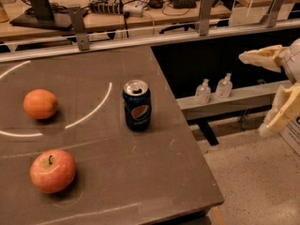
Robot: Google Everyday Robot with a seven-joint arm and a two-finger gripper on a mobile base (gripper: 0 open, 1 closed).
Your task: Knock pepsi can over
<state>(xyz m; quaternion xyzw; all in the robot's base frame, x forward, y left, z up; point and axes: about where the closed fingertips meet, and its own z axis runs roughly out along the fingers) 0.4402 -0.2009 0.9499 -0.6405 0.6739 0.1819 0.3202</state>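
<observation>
The pepsi can (137,105), dark blue with a silver top and the round logo facing me, stands upright on the brown table (154,172) near its right edge. My gripper (252,93) is at the far right of the view, off the table and well to the right of the can, at about its height. Its two cream fingers (262,57) are spread wide apart with nothing between them.
An orange (41,103) lies at the left of the table and a red apple (52,170) at the front left. Two small clear bottles (213,89) stand on a low ledge beyond the table's right edge. A cluttered bench (117,8) runs behind.
</observation>
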